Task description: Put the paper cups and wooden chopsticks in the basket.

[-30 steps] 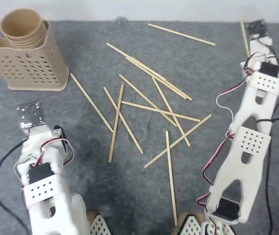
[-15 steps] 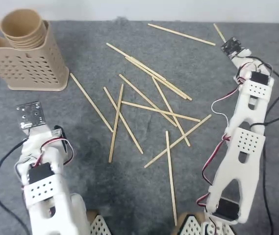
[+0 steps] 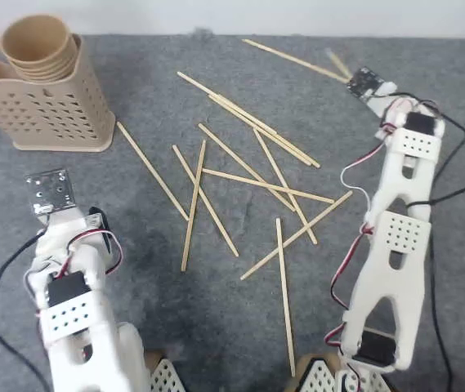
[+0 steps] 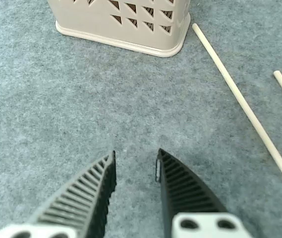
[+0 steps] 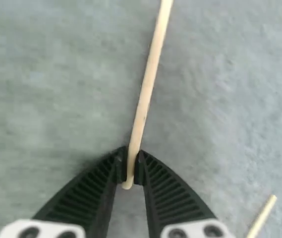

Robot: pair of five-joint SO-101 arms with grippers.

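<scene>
High view: cups (image 3: 39,42) seemingly in basket (image 3: 52,116)

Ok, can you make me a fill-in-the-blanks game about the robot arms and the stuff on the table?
The right claw is shut on one wooden ____. The paper cups sit stacked inside the ____. The left claw holds nothing and is ____.
Missing words: chopstick, basket, open.
</scene>
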